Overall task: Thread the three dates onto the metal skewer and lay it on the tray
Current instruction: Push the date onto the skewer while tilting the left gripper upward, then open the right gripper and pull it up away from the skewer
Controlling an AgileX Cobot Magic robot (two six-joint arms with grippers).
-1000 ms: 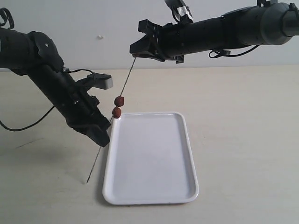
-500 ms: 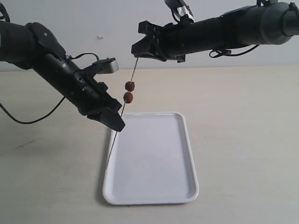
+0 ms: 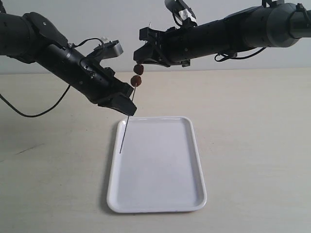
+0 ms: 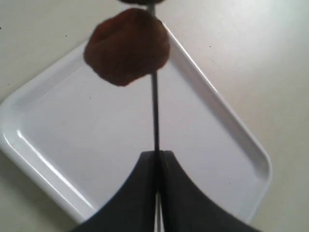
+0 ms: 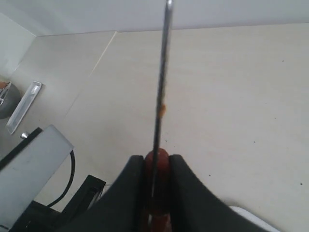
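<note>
Grey and very thin, the skewer (image 3: 124, 133) stands steeply tilted in the air. We see its lower point over the left long rim of the tray (image 3: 160, 165), and we cannot tell whether it touches. Its upper end leans toward the right arm and shows as a short sliver above it.

Two wrinkled reddish-brown fruits are threaded on the rod, close together. The lower date (image 3: 137, 81) sits just under the upper date (image 3: 138, 69), which hangs right below the right gripper (image 3: 142, 58). In the right wrist view we find a third date (image 5: 161, 166) wedged between that gripper's fingers (image 5: 135, 193). They pinch it from both sides, and the skewer runs straight across it.

Below the fruits, the left gripper (image 3: 127, 109) grips the rod. In the left wrist view its fingers (image 4: 130, 198) are pressed together with the skewer clamped in the seam between them. The lower date looms large just beyond, over the white tray.

That tray, rectangular with rounded corners and a low rim, lies flat on the pale beige tabletop (image 3: 252, 145).

Both black arms reach in from opposite sides and nearly meet above the tray's far left corner. A dark cable (image 3: 29, 114) droops from the left arm, and a plain light wall (image 3: 97, 19) stands behind.
</note>
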